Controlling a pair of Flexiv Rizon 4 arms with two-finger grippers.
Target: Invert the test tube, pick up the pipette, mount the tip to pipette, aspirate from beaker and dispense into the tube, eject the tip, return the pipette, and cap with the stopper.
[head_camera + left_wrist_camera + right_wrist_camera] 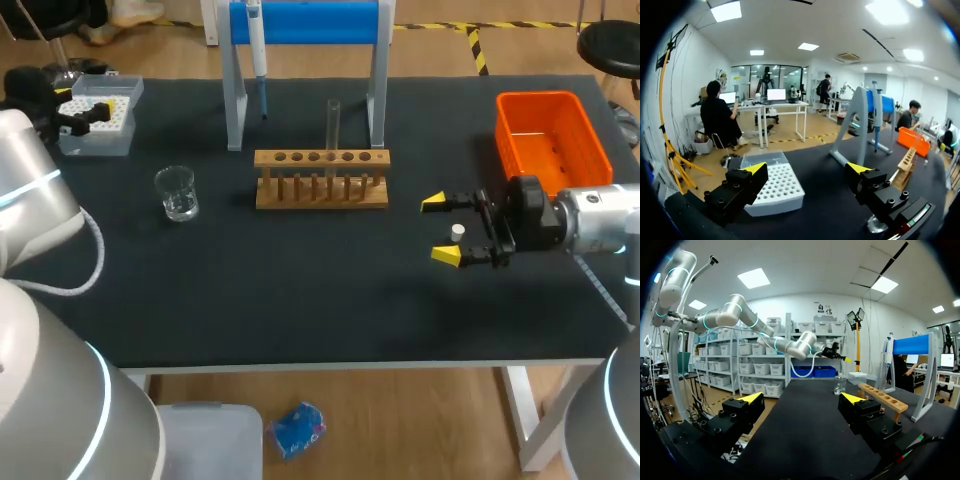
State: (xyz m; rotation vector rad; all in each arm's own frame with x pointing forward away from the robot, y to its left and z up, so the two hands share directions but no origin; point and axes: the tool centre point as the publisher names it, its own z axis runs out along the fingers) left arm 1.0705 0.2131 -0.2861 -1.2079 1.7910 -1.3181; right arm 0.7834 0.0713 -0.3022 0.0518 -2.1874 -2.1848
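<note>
A clear test tube [333, 122] stands upright in the wooden rack [320, 182] at mid-table. The pipette [257, 45] hangs on the blue-topped stand [305, 22] behind it. A glass beaker [177, 193] sits left of the rack, and the tip box [100, 115] lies at the far left. The small white stopper [458, 232] rests on the mat below my open right gripper [445, 228], untouched. My left gripper [72, 105] hovers open by the tip box [772, 187], nothing held. In the wrist views, left gripper [807, 169] and right gripper [801, 399] are both open and empty.
An orange bin [553, 135] stands at the back right, just behind my right wrist. The black mat [300, 290] reaches the front edge. From the right wrist, the rack [885, 397] and beaker [840, 385] lie ahead.
</note>
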